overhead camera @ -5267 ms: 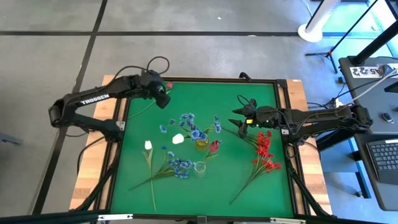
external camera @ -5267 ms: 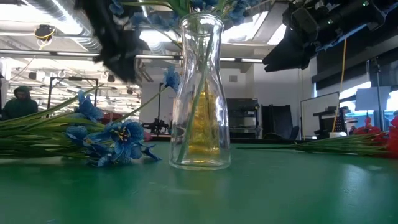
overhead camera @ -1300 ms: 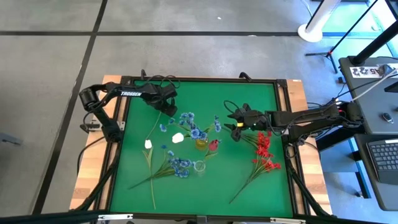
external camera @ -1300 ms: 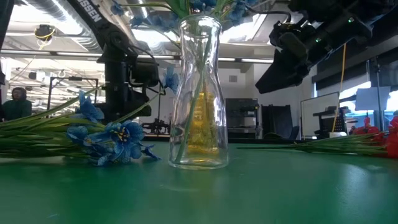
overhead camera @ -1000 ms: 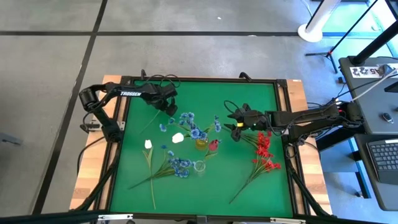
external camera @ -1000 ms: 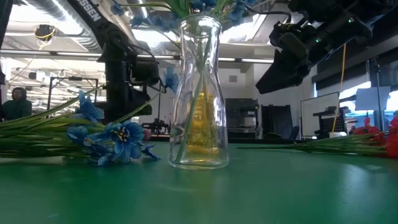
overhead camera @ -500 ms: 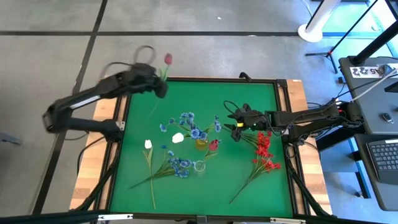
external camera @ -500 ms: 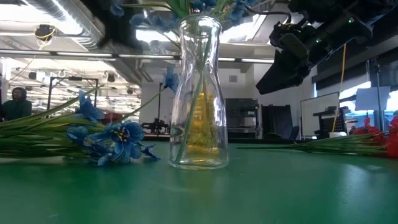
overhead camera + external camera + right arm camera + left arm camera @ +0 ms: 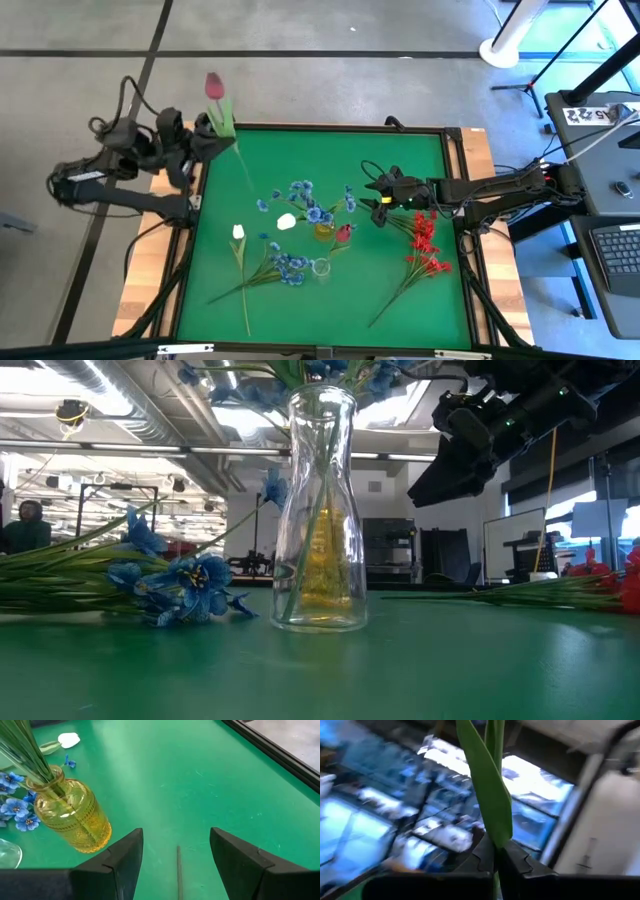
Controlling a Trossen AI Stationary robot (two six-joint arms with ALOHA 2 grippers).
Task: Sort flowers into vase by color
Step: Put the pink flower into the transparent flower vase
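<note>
My left gripper [image 9: 208, 136] [image 9: 495, 852] is raised at the table's far left corner, shut on a flower with a red-pink bud [image 9: 214, 85] and a thin green stem [image 9: 243, 168]. My right gripper [image 9: 372, 201] [image 9: 175, 855] hovers open just right of the yellow vase [image 9: 325, 229] [image 9: 70, 817], which holds blue flowers. A bare stem [image 9: 178, 870] lies on the mat below its fingers. A clear vase [image 9: 321, 268] [image 9: 322, 510] stands nearer. Two white buds [image 9: 287, 222] [image 9: 238, 232], a blue spray [image 9: 290, 265], a red bud [image 9: 344, 235] and red sprays [image 9: 425, 245] lie on the mat. My left gripper pinches the flower's stem between its two fingers, at the base of a long green leaf [image 9: 491, 805] some way below the bud. The bud end rises past the fingers. The long lower stem slants out over the mat toward the table's middle.
The green mat [image 9: 400, 160] has a dark raised frame around it. Its far edge and near right corner are bare. A person [image 9: 30, 525] shows far off in the room behind the table.
My left gripper has risen from the mat and swung toward the table's far left corner, carrying the red-bud flower. The flower has come up off the mat, its bud now past the far edge.
</note>
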